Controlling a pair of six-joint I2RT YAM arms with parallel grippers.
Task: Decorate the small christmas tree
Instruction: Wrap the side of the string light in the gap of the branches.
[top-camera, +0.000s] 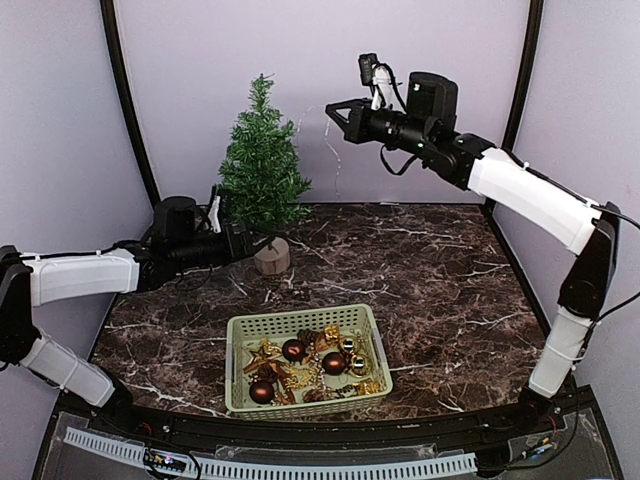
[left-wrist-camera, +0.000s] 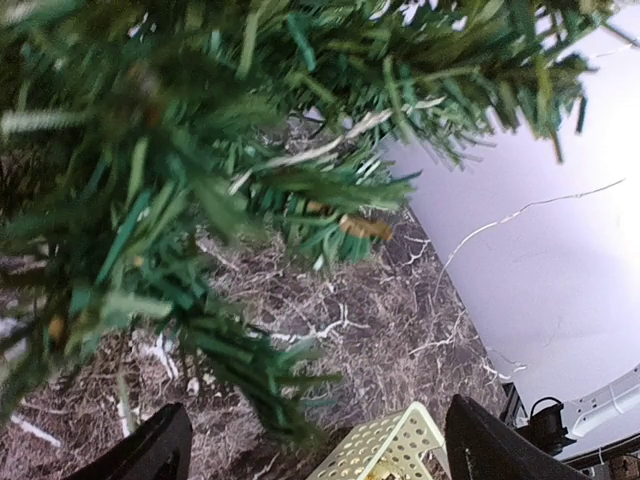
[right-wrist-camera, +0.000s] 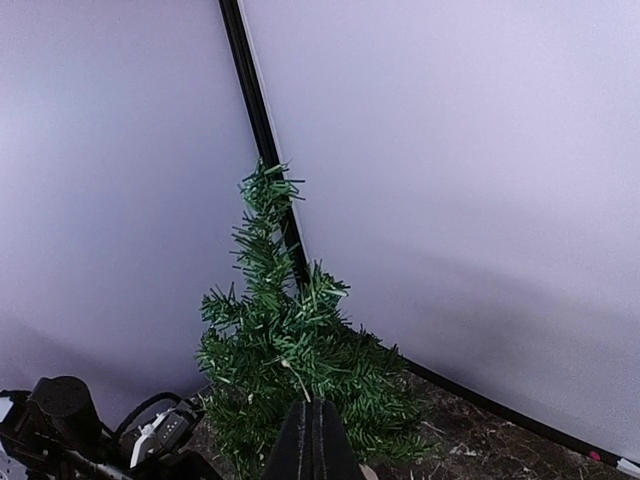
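The small christmas tree (top-camera: 262, 160) stands at the back left on its round wooden stump (top-camera: 272, 257). My left gripper (top-camera: 243, 241) is low beside the trunk, under the bottom branches. In the left wrist view it (left-wrist-camera: 325, 450) is open, its dark fingers (left-wrist-camera: 150, 450) wide apart with nothing between them, and green branches (left-wrist-camera: 200, 200) hang just ahead. My right gripper (top-camera: 331, 108) hovers high to the right of the treetop. Its jaws (right-wrist-camera: 312, 405) are shut on a thin pale strand (right-wrist-camera: 300, 378) that runs into the tree (right-wrist-camera: 290, 350).
A pale green perforated basket (top-camera: 300, 318) sits at the front centre of the dark marble table (top-camera: 440, 270). It holds dark red baubles (top-camera: 334, 362), gold stars and other gold trinkets. One basket corner (left-wrist-camera: 390, 450) shows in the left wrist view. White walls enclose the back and sides.
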